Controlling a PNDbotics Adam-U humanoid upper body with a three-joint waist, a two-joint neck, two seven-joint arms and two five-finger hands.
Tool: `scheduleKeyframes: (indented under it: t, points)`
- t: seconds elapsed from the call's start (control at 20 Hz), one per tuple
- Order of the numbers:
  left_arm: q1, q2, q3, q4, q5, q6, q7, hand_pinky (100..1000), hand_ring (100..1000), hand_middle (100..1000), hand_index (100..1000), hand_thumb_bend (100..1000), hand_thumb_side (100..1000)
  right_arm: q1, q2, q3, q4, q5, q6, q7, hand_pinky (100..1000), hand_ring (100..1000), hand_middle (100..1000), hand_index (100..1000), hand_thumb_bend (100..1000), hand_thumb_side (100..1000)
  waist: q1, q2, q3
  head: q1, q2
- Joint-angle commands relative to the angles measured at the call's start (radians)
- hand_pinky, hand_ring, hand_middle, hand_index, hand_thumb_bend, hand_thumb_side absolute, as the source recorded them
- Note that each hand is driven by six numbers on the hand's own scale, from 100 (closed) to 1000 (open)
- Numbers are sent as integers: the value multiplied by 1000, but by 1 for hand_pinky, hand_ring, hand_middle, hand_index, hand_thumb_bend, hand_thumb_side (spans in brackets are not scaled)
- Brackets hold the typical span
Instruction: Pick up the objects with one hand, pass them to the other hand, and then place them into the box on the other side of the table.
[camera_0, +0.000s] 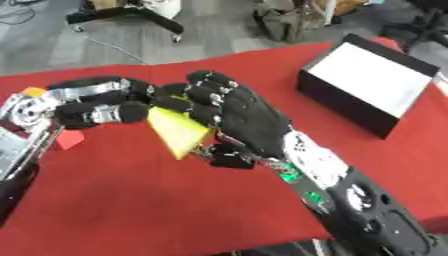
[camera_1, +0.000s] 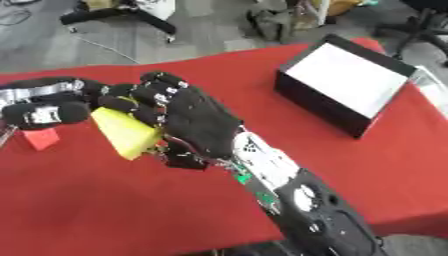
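Both hands, left hand (camera_0: 92, 105) and right hand (camera_0: 236, 117), grip (together) yellow wedge (camera_0: 178, 131).

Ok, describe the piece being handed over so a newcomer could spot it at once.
On the red table, left of the black box, the two hands meet. Between the left hand and right hand is a yellow wedge, unlike the small red block lying below.
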Motion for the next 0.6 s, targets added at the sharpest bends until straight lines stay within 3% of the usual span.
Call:
scheduleKeyframes:
  t: [0.05,0.15,0.25,0.6]
  points:
    - [-8,5,70,18,-2,-21,52,735,766,746,797,572,759,-26,-23,-14,-46,-45,-19,-3,763,641,200,268,100,100,-2,-11,2,-8,-2]
    - [3,5,111,37,-13,-34,93,735,765,746,797,565,757,-30,-37,-34,-52,-80,-3,-11,762,642,189,268,100,100,-3,-11,1,-13,-2]
    - [20,15,156,53,-50,-43,145,712,727,714,775,466,787,-24,-55,-66,-28,-126,42,-15,756,646,157,261,100,100,-4,-11,1,-29,-2]
    - [193,-11,356,30,-130,-58,450,690,688,680,757,385,758,-50,-229,-315,263,-368,296,-117,744,649,142,274,100,100,-9,-7,18,-179,-2]
